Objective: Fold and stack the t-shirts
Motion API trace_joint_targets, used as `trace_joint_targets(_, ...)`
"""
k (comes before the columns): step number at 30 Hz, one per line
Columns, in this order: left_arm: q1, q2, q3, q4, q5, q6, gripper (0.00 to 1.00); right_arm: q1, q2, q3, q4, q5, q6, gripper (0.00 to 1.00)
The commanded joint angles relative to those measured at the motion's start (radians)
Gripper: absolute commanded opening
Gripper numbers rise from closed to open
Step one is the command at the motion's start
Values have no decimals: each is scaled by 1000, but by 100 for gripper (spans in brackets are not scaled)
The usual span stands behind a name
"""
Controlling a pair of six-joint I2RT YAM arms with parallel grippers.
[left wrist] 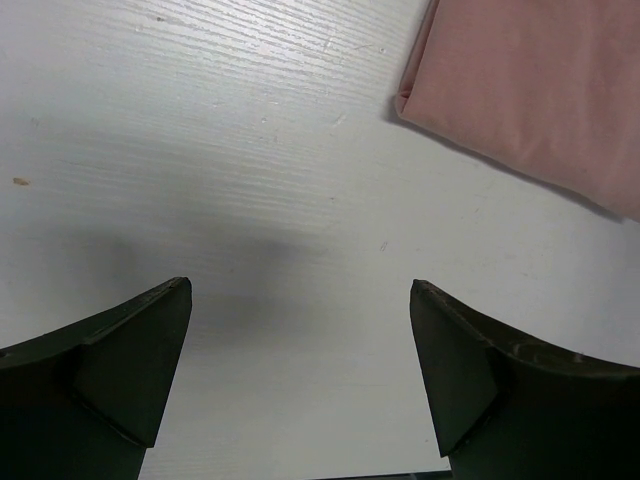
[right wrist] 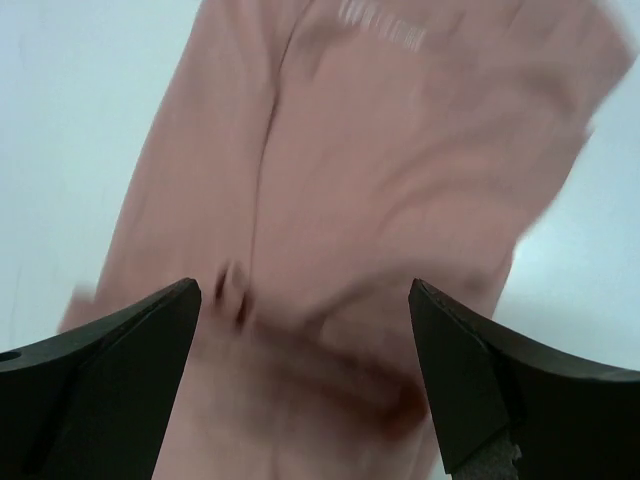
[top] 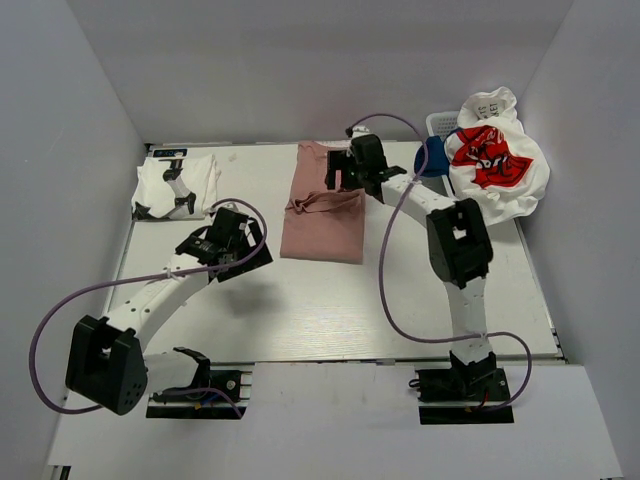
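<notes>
My right hand (right wrist: 305,300) is wide open just above the pink shirt (top: 322,210) in the middle of the table (top: 300,310), my left hand (left wrist: 300,295) is open beside it, so I think I should pinch one edge flat and fold it over neatly.

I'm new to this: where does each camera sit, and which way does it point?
Top external: above and behind the robot, looking down on the table; the left arm and right arm show whole, bases nearest.
Left wrist: on the left arm's wrist, looking down at the table; the open left gripper fills the bottom corners.
Right wrist: on the right arm's wrist, looking down close over the pink t-shirt; the open right gripper shows below.
Shared: all three see the pink t-shirt, the left wrist only its corner.
</notes>
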Motion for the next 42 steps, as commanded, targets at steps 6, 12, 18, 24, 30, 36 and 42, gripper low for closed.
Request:
trace_joint_targets(6,7,8,-41,39,24,4,100,153,-422,-531,98,-152,-76,90)
trace_joint_targets(12,7,17,-41,39,33,4,100,181,-304,-473,46,-157,-68,90)
trace_joint_targets(18,7,35,-41,39,33,4,100,176,-178,-379,55,-140,-104,90)
trace_joint_targets(24,7,45,-41,39,33,13,100,168,-46,-227,72,-32,-121,90)
trace_joint_targets(30,7,64,-32,49,24,13,100,158,44,-79,76,116,-129,90)
trace_joint_targets(36,7,75,-21,30,4,13,100,93,201,184,85,290,-124,90)
trace_joint_targets(42,7,84,-1,30,13,23,100,43,229,251,259,276,-92,90)
